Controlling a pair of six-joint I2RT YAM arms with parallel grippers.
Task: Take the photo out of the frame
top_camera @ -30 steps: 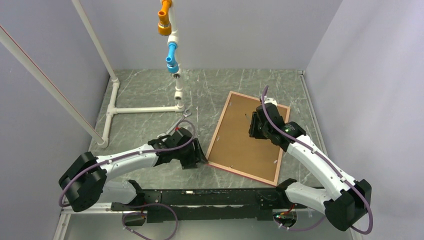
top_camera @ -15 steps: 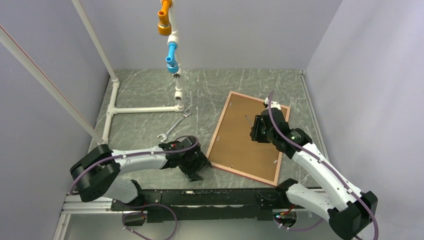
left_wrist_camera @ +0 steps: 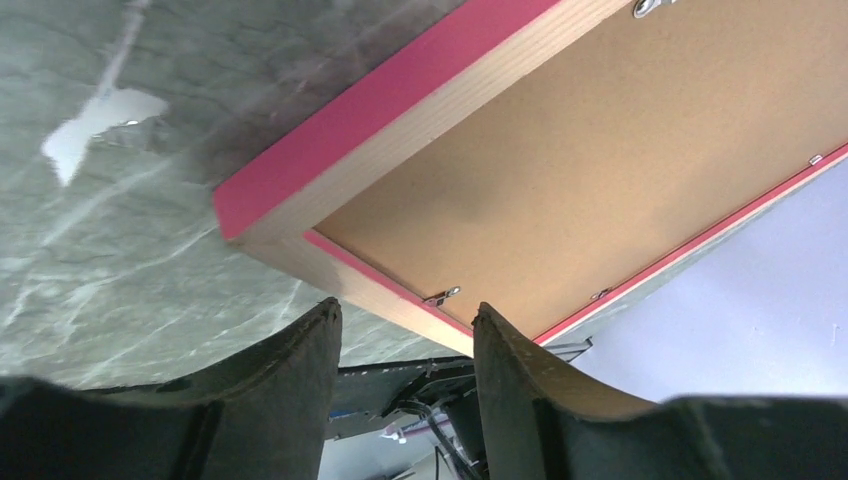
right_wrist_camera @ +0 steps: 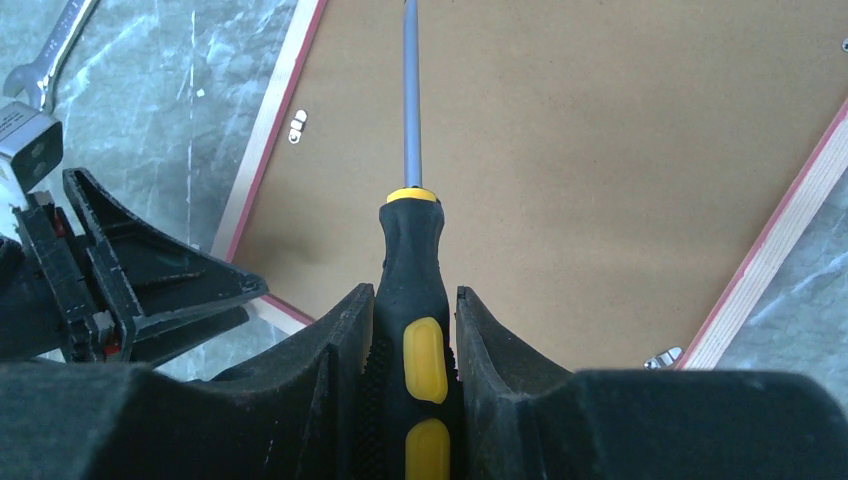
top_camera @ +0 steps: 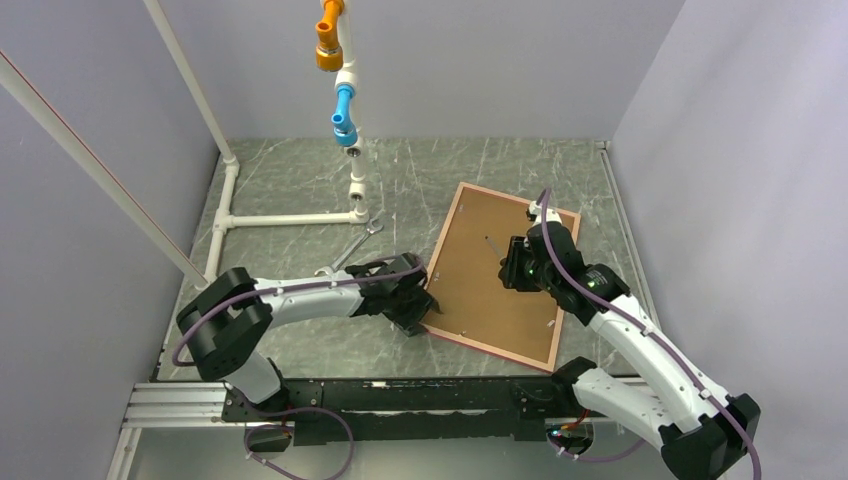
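The frame (top_camera: 500,275) lies face down on the table, pink-red border round a brown backing board (right_wrist_camera: 560,160). The photo is hidden under that board. My left gripper (top_camera: 422,312) sits low at the frame's near-left corner (left_wrist_camera: 235,215), open, its fingertips (left_wrist_camera: 318,330) at the frame's wooden edge, by a small metal tab (left_wrist_camera: 440,296). My right gripper (right_wrist_camera: 412,292) hovers over the board, shut on a black-and-yellow screwdriver (right_wrist_camera: 412,330). The screwdriver's steel shaft (right_wrist_camera: 409,90) points across the board toward the far side.
A metal wrench (top_camera: 348,252) lies on the marble table left of the frame. A white pipe structure (top_camera: 290,217) with blue and orange fittings (top_camera: 343,110) stands at the back left. More metal tabs (right_wrist_camera: 297,125) sit along the frame's inner edges. Grey walls close in on all sides.
My left gripper dipped toward the near edge, then swung right up to the frame's near-left corner. The right gripper, still holding the screwdriver, shifted slightly over the board.
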